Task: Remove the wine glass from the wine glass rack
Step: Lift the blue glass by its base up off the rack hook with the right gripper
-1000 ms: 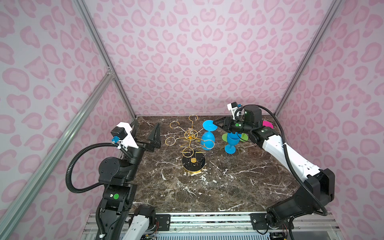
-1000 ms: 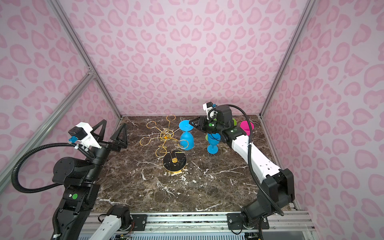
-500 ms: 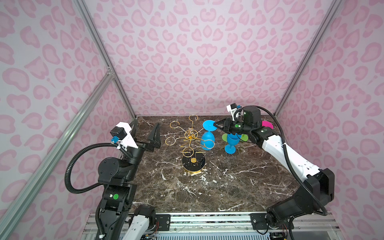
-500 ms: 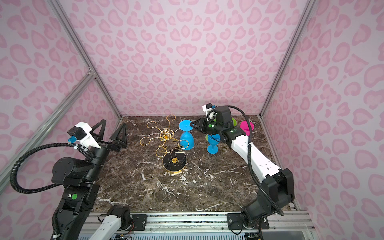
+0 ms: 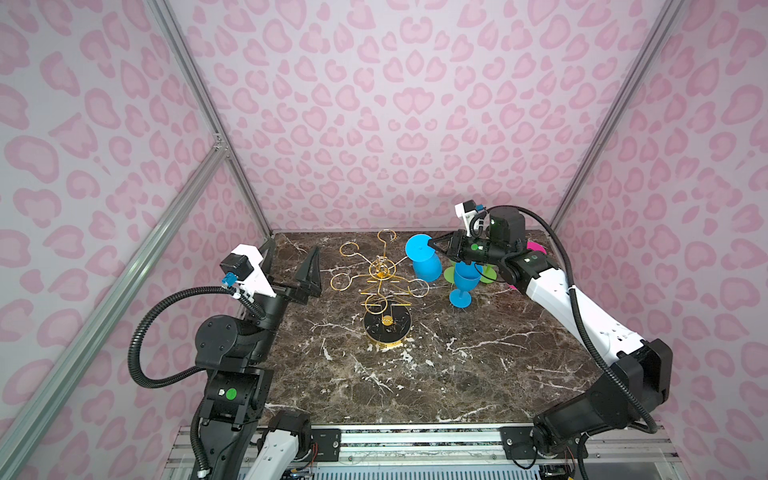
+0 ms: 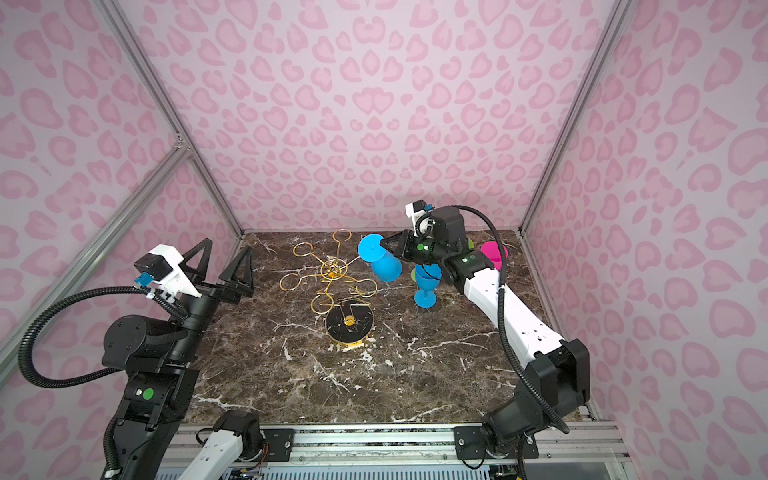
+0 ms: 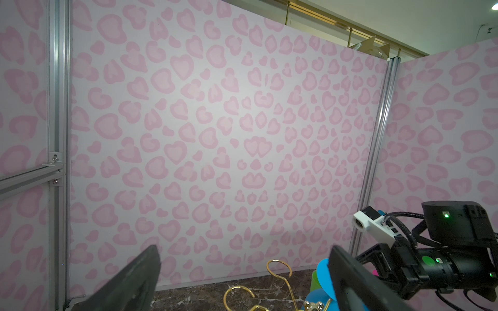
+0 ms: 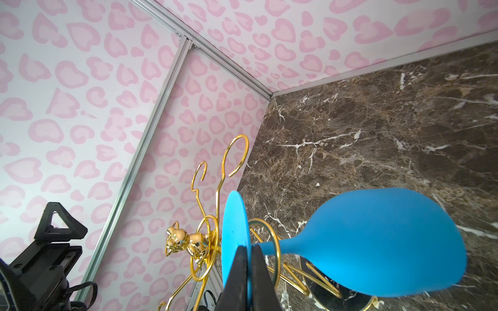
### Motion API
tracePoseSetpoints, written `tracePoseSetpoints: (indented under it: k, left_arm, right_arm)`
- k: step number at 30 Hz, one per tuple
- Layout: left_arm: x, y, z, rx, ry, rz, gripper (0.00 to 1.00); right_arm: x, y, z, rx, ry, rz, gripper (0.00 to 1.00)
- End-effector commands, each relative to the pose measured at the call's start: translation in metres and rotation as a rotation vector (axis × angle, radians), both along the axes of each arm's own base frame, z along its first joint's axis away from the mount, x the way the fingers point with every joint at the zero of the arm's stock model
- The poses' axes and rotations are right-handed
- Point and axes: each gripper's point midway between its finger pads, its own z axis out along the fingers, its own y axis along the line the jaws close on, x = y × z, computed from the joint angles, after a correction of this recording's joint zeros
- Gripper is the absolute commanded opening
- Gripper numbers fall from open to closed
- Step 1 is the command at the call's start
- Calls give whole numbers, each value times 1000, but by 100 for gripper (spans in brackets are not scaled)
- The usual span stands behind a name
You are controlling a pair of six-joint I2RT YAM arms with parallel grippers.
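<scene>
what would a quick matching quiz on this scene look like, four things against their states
Things
1 left gripper
2 right gripper
3 wine glass rack
4 upright blue wine glass

States
a shut on the foot of the hanging blue wine glass
b stands on the marble table beside the rack
c open, empty
d holds a glass's stem in one loop

Pairs: 1-c, 2-a, 3-d, 4-b

I count one gold wine glass rack and two blue wine glasses. Green glassware and pink glassware are half hidden, so uncounted.
</scene>
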Motion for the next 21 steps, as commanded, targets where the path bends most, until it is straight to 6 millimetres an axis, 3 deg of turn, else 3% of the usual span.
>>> tracePoseSetpoints:
  k: [1, 21]
  left_arm:
    - [-5, 0, 6, 1, -19, -2, 98]
    - [-11, 1, 8, -3, -30, -7, 98]
  right_arm:
    - [3, 1, -3, 16, 14, 1, 3]
    - [4, 6, 16, 206, 54, 8, 0]
